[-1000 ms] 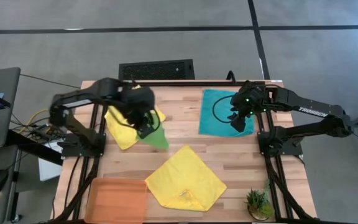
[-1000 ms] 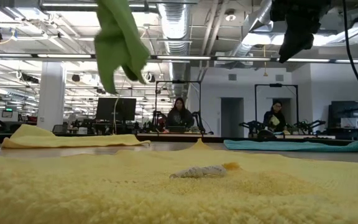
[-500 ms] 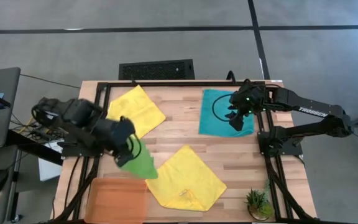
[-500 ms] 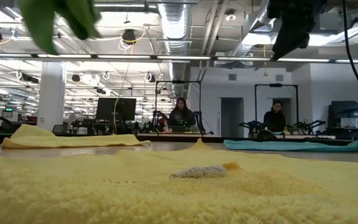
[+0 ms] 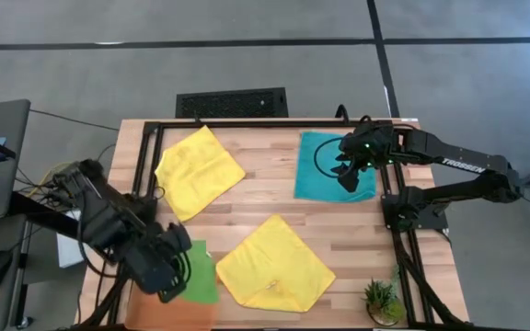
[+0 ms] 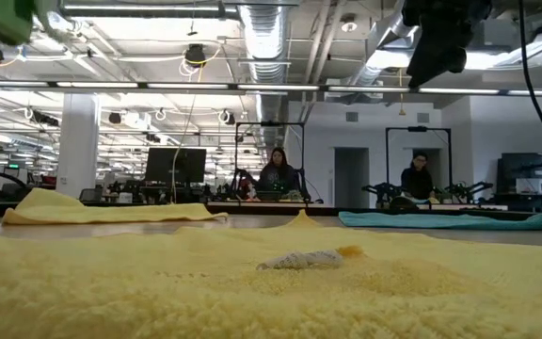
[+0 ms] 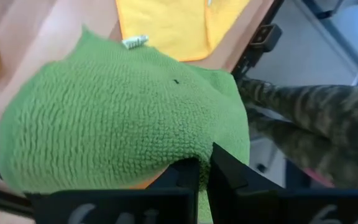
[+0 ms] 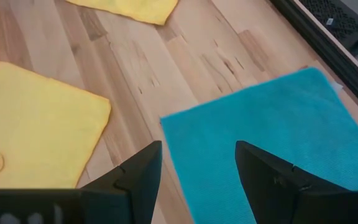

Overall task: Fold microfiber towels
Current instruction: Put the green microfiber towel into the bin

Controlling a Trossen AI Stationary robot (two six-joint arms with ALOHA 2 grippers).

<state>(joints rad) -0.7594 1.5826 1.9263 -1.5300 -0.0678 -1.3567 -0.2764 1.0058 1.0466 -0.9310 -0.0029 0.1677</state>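
My left gripper point(image 5: 178, 268) is at the near left, shut on the lime green towel point(image 5: 198, 272), which hangs over the far right corner of the orange tray point(image 5: 155, 308). Its green mass fills the left wrist view point(image 7: 117, 118). One yellow towel point(image 5: 199, 169) lies flat at the far left. The other yellow towel point(image 5: 275, 264) lies spread at the near middle. The teal towel point(image 5: 329, 165) lies flat at the far right, with my right gripper point(image 5: 346, 172) open in the air above it point(image 8: 197, 169). My left gripper pinches a bunched part of the green towel's edge point(image 7: 199, 163) between its two fingers point(image 7: 226, 175), coming steeply from above. How many layers are in the pinch I cannot tell. The towel hangs below the fingers, lifted clear of the table point(image 6: 3, 14).
A small potted plant point(image 5: 382, 301) stands at the near right corner. A black frame runs along the table's edges point(image 5: 247, 122). A person's camouflage-patterned legs point(image 7: 309, 124) show beside the table's near left side. Bare wood lies between the towels point(image 5: 265, 198).
My left gripper has swung from above the far-left yellow towel toward the table's near left corner, carrying the green towel clear of the table. It now hangs over the orange tray's corner. The far yellow towel stays flat where it was.
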